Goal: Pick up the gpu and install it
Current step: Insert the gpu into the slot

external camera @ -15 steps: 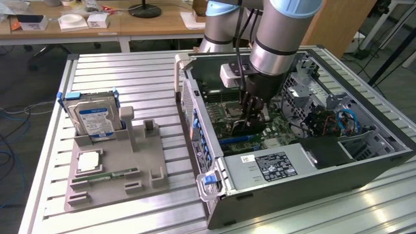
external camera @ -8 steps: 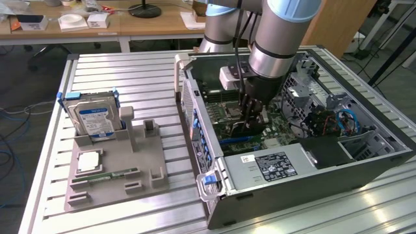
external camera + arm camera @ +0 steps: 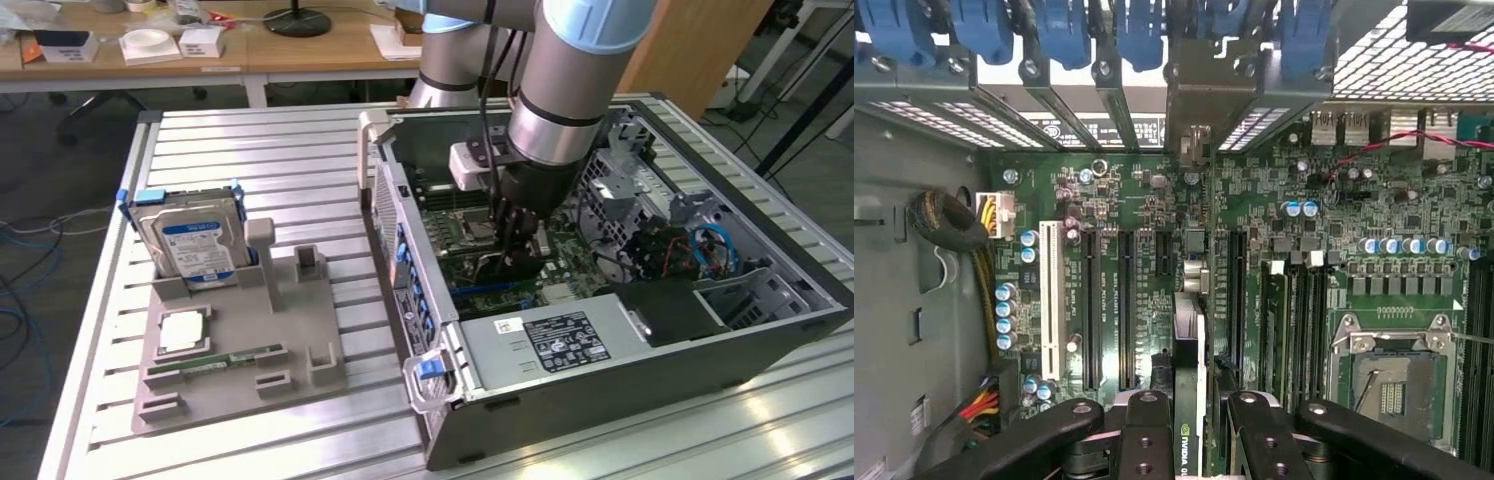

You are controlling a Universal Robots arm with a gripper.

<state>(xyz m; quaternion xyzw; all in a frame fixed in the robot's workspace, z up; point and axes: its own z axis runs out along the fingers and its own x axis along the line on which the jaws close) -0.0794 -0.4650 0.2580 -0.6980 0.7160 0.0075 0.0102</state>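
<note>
The gpu (image 3: 1187, 350) is seen edge-on as a thin green card with a white strip, standing upright over the motherboard (image 3: 1134, 200). My gripper (image 3: 1187, 440) is shut on it, with a black finger (image 3: 1144, 440) on either side of the card. The card sits between two long black expansion slots (image 3: 1124, 300), and its far end points at the rear slot openings (image 3: 1199, 100). In the exterior view my gripper (image 3: 518, 240) reaches down inside the open computer case (image 3: 400, 260), low over the board.
A grey fixture (image 3: 307, 330) on the exterior view's left carries a hard drive (image 3: 198, 245) with a blue-white label, a memory stick (image 3: 220, 358) and a processor (image 3: 180, 330). Inside the case are the power supply (image 3: 554, 345), a cable bundle (image 3: 954, 220) and the processor socket (image 3: 1389, 370).
</note>
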